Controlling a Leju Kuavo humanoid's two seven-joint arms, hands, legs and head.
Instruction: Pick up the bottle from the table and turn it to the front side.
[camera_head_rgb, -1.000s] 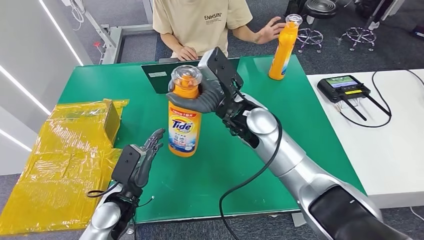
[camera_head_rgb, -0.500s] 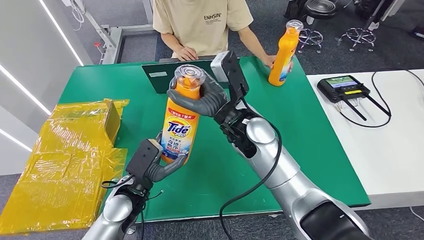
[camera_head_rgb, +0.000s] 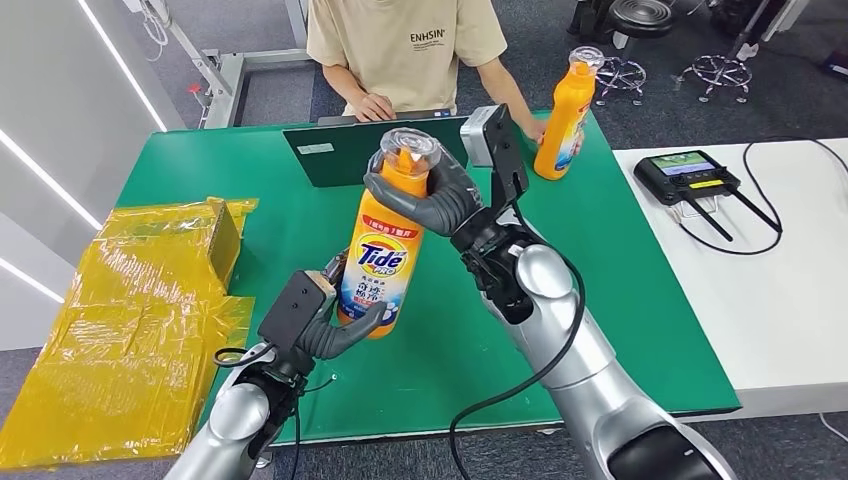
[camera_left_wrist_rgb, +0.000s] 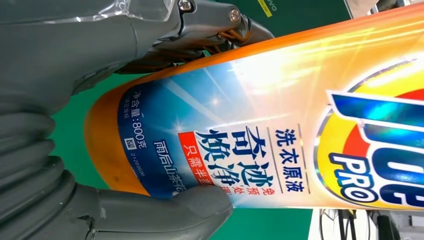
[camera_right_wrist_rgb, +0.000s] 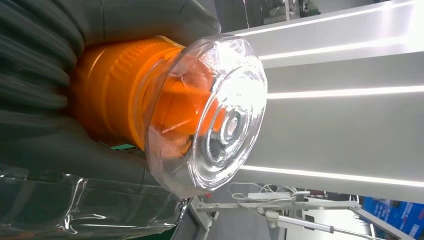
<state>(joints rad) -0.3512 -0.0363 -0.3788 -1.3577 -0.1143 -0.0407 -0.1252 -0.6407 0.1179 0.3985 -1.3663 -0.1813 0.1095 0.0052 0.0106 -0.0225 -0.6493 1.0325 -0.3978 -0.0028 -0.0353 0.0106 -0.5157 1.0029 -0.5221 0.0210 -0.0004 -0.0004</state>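
An orange Tide bottle (camera_head_rgb: 383, 263) with a clear cap hangs tilted above the green table (camera_head_rgb: 560, 240), its front label facing me. My right hand (camera_head_rgb: 425, 200) grips its neck just under the cap (camera_right_wrist_rgb: 210, 117). My left hand (camera_head_rgb: 325, 325) holds the bottle's base, thumb on the near side and fingers behind. In the left wrist view the thumb (camera_left_wrist_rgb: 165, 212) presses the label's lower edge on the bottle (camera_left_wrist_rgb: 270, 125). The right wrist view shows my right hand (camera_right_wrist_rgb: 55, 150) wrapped around the orange neck.
A person in a beige shirt (camera_head_rgb: 400, 45) sits behind the table, one hand on a second orange bottle (camera_head_rgb: 562, 105) at the far right corner. A laptop (camera_head_rgb: 345, 150) sits at the back, yellow wrapped packages (camera_head_rgb: 150, 300) at left, a controller (camera_head_rgb: 690, 175) on the white table.
The right hand lifted the bottle and carried it rightward, tilting it. The left hand rose and closed on the bottle's base. The person's hand settled on the far bottle.
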